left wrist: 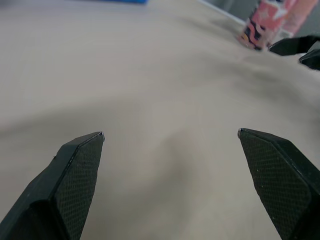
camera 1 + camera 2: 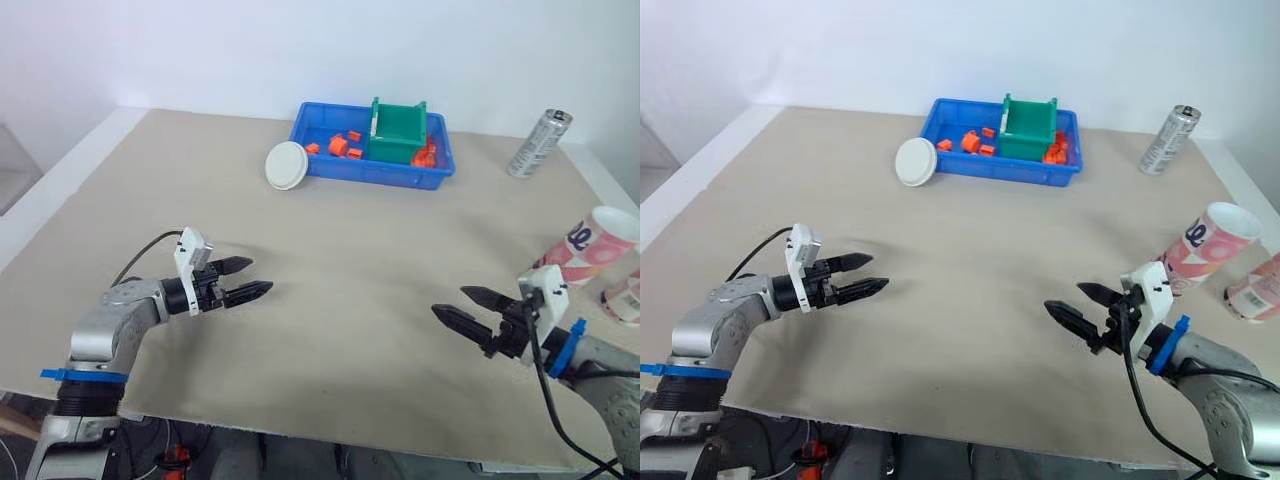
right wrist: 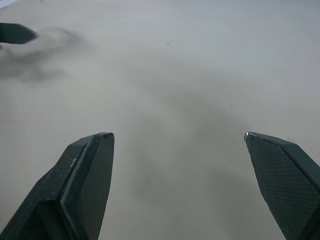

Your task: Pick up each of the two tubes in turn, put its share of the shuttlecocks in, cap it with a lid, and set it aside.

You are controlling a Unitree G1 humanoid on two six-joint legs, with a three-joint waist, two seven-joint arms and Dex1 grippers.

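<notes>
Pink patterned cardboard tube [image 2: 590,245] near right edge of beige counter [image 2: 340,260], second pink tube [image 2: 625,298] just beside it. White round lid [image 2: 287,165] at far side, just beside blue plastic bin [image 2: 380,173]. Left end effector [image 2: 262,275] and right end effector [image 2: 448,300] both spread, pinching nothing, over bare counter.

On the surface [image 2: 330,260], a tray [image 2: 375,176] sits far out at 12 o'clock. Inside it, a small box [image 2: 398,135] stands toward the tray's 3 o'clock end, with small pieces [image 2: 340,145] lying at the box's 9 o'clock and 3 o'clock sides. A round lid [image 2: 287,165] rests just outside the tray's 9 o'clock end. A can [image 2: 538,143] stands at 2 o'clock, apart from the tray. One tube [image 2: 590,247] sits at 3 o'clock by the edge, with the second tube [image 2: 1255,290] just beside it at its 4 o'clock. The left gripper [image 2: 260,275] is at 8 o'clock and the right gripper [image 2: 448,300] at 4 o'clock.
</notes>
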